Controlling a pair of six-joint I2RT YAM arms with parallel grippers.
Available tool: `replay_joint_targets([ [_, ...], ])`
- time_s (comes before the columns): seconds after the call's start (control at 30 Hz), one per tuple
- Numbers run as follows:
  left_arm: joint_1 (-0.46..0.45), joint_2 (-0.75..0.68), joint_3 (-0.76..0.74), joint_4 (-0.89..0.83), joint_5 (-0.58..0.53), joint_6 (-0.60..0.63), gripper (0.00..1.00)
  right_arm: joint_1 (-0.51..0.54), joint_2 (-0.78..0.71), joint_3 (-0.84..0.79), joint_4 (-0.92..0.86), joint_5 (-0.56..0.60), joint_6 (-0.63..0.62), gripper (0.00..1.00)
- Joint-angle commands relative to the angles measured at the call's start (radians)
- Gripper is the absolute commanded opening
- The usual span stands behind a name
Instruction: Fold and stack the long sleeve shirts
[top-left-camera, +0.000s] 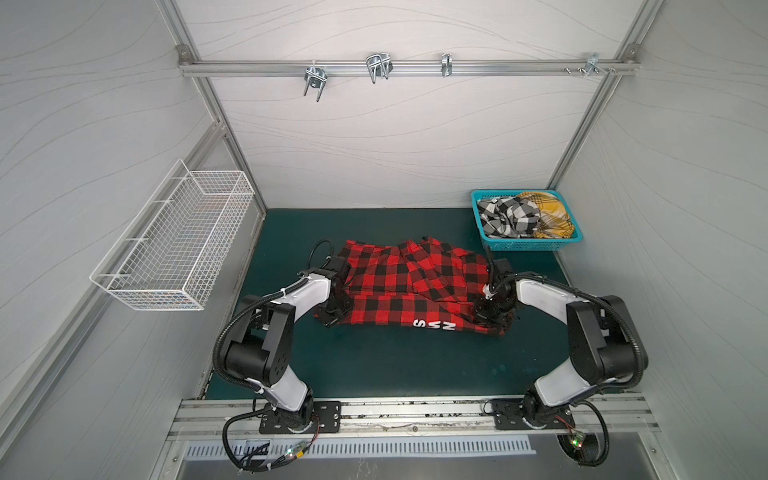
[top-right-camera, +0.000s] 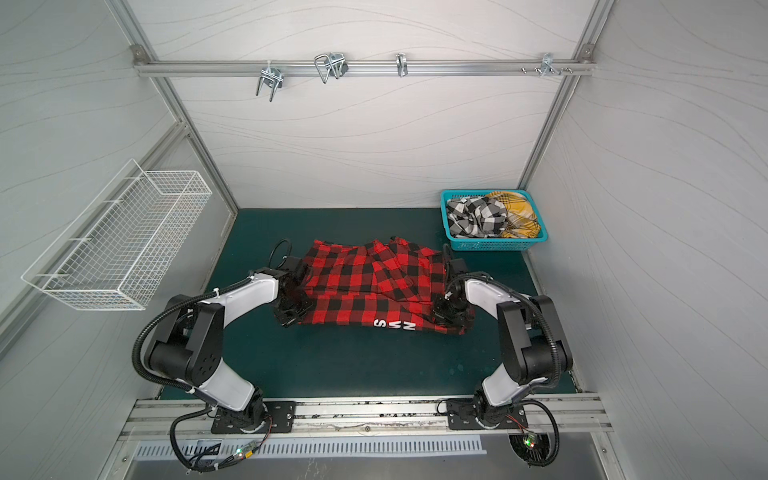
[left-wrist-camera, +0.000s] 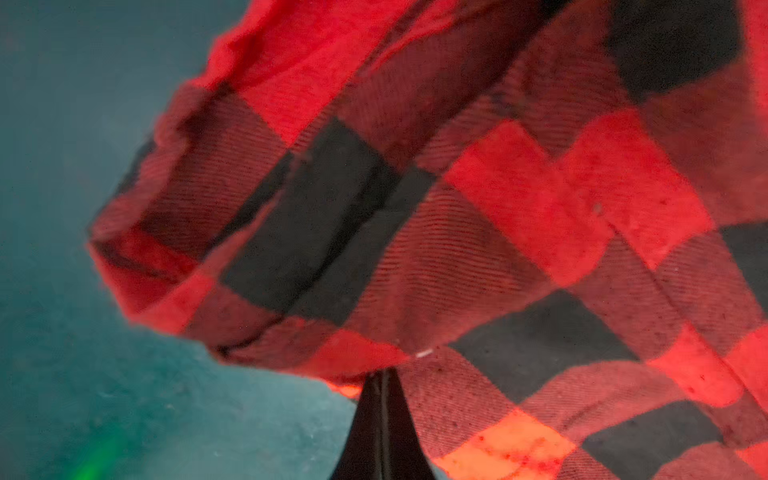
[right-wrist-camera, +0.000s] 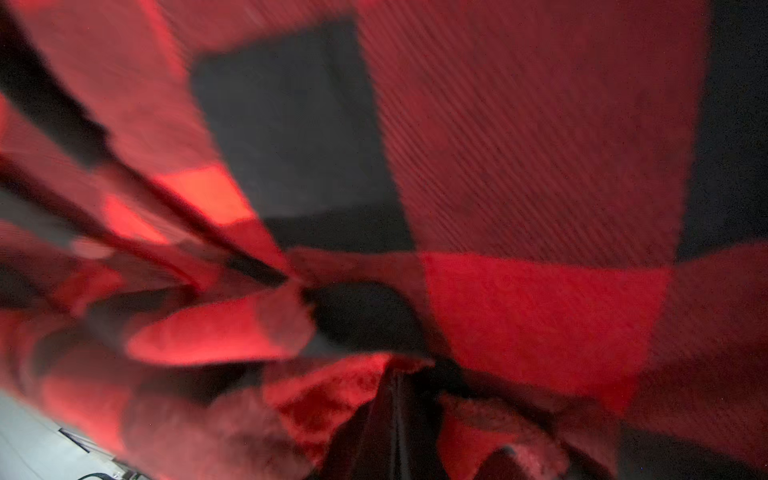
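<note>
Left claw (top-left-camera: 332, 318) and right claw (top-left-camera: 494, 318) each pinch shut on one end of the red-and-black shirt (top-left-camera: 415, 282), which lies stretched side to side between them, across the middle of the green table (top-left-camera: 374, 365).

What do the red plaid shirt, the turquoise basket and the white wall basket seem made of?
Red-and-black plaid shirt: soft woven cloth, probably cotton flannel; diagonal twill ribs and fuzzy edges show up close. Turquoise basket: likely moulded plastic, with perforated walls. White wall basket: coated metal wire, judging by its thin grid.
</note>
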Motion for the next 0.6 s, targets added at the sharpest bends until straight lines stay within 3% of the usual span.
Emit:
replay_joint_targets([
  [0.0,0.009,-0.049,-0.053,-0.046,-0.001,-0.003,0.02,0.030,-0.057,-0.019,-0.061,0.010,0.012,0.00],
  [0.07,0.005,-0.070,-0.038,-0.075,-0.003,0.008,0.05,0.054,-0.083,0.024,-0.137,0.046,-0.011,0.00],
  [0.23,-0.021,-0.113,0.151,-0.158,-0.018,0.100,0.36,0.109,-0.120,0.286,-0.244,0.144,-0.085,0.67],
  [0.27,-0.036,-0.114,0.196,-0.156,-0.019,0.122,0.42,0.110,-0.097,0.333,-0.236,0.141,-0.100,0.70],
  [0.37,-0.112,-0.053,0.371,-0.118,0.013,0.207,0.59,0.110,0.030,0.469,-0.191,0.083,-0.136,0.67],
  [0.43,-0.169,0.050,0.545,-0.117,0.056,0.258,0.72,0.110,0.124,0.562,-0.217,0.057,-0.132,0.54],
  [0.57,-0.221,0.304,0.869,-0.160,0.113,0.309,0.78,0.111,0.134,0.547,-0.179,0.042,-0.074,0.48],
])
